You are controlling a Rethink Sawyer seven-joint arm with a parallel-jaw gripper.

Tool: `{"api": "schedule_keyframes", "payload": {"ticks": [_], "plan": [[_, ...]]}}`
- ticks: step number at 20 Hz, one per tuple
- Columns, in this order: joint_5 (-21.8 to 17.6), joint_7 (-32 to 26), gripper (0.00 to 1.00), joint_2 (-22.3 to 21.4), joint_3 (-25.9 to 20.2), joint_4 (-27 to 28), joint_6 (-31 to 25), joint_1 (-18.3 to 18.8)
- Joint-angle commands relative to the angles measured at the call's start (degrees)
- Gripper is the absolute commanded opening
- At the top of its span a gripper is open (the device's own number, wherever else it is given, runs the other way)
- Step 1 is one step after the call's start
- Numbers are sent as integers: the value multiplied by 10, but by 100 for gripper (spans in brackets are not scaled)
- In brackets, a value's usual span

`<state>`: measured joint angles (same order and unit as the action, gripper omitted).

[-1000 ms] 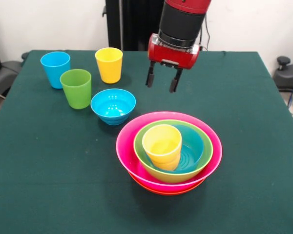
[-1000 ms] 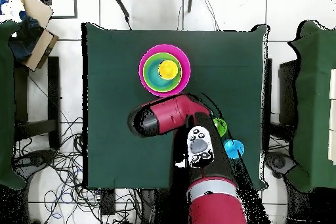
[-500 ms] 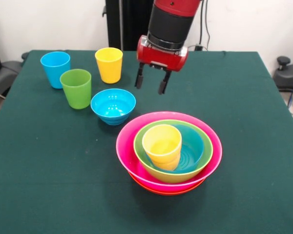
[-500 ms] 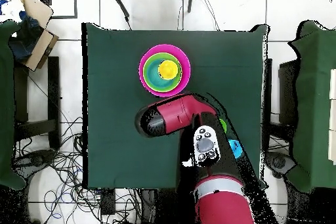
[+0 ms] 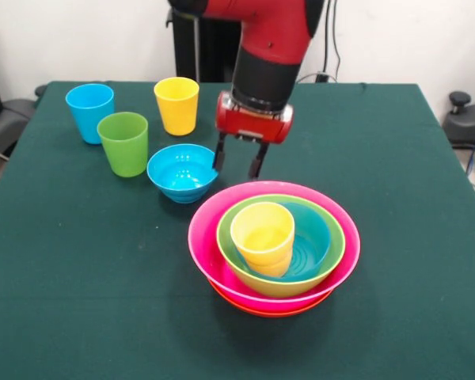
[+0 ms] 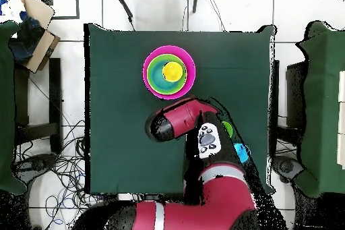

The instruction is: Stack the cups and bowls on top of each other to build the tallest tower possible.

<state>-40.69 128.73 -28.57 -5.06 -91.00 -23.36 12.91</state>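
The tool [image 5: 237,163], fingers spread and empty, has dropped from above the table's far side to the small blue bowl [image 5: 183,170]. That bowl sits mid-table beside the nested tower [image 5: 274,245], likely the next pick

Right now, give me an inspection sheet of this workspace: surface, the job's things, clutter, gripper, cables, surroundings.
Surface: dark green cloth table, flat.
Job's things: nested stack with an orange bowl at the bottom, then pink, lime green and blue bowls, and a squat yellow-orange cup inside. Loose blue bowl, green cup, light blue cup and yellow cup, all upright and apart.
Clutter: nothing seen on the cloth.
Gripper: gripper open, empty, at the right rim of the loose blue bowl.
Cables: many on the tiled floor beside the table.
Surroundings: cardboard box beside the table in the overhead view.
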Motion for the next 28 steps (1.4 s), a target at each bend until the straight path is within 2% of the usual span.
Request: {"api": "schedule_keyframes", "payload": {"ticks": [1,14,18,23,28], "plan": [[-64,19,100,89,22,54,62,-26],[-25,-4,100,53,37,31,36,-40],[-8,-21,100,31,19,17,13,-35],[12,-55,100,3,-24,-11,-1,-4],[11,-59,100,-11,-30,-32,3,6]]}}
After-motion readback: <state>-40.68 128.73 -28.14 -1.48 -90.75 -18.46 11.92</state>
